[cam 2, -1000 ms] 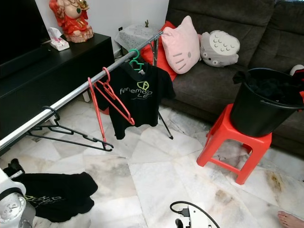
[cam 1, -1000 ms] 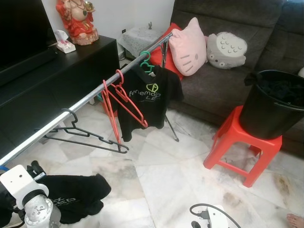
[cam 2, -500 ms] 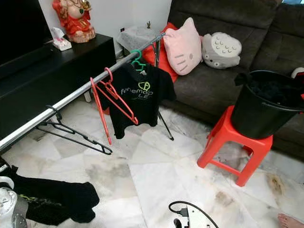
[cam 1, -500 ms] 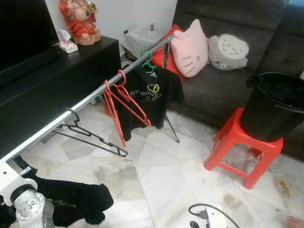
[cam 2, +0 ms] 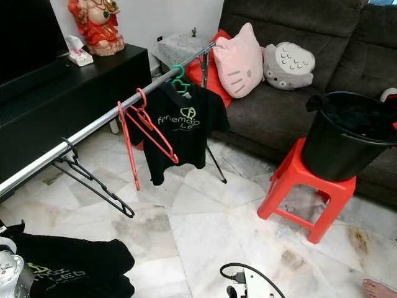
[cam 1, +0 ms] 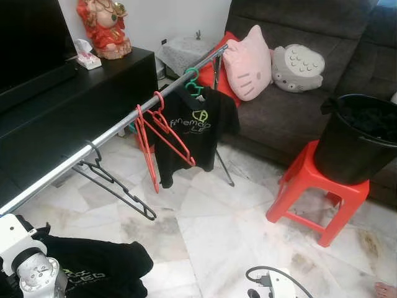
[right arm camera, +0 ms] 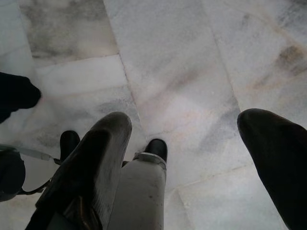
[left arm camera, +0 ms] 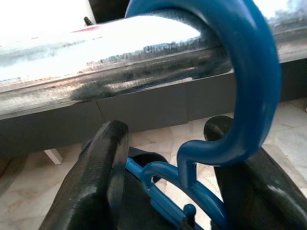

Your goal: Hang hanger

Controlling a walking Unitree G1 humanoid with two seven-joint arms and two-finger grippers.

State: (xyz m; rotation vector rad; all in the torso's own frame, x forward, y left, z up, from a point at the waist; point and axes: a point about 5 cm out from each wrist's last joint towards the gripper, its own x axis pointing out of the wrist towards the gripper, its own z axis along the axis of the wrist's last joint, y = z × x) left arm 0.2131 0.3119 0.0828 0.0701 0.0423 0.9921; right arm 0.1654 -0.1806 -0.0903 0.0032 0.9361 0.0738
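Withdrawal should come only once the blue hanger [left arm camera: 225,120], loose between the left gripper's open fingers, sits fully over the rail [left arm camera: 120,48]; right gripper [right arm camera: 192,158] hangs open.

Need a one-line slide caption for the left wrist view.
Left gripper is open around the blue hanger, its hook looped over the metal rail.

The metal clothes rail [cam 1: 118,129] slants across the room carrying a black hanger [cam 1: 115,183], two red hangers [cam 1: 162,133] and a green hanger [cam 1: 193,81] with a black T-shirt [cam 1: 193,132], and a blue hanger hook [left arm camera: 240,81] is looped over it too. Down on the marble floor [cam 1: 211,223] there's a red plastic stool [cam 1: 316,192] bearing a black bucket [cam 1: 356,146]. A black garment [cam 1: 93,273] hangs from the blue hanger, and the robot's white right arm [cam 2: 251,284] sits nearby.
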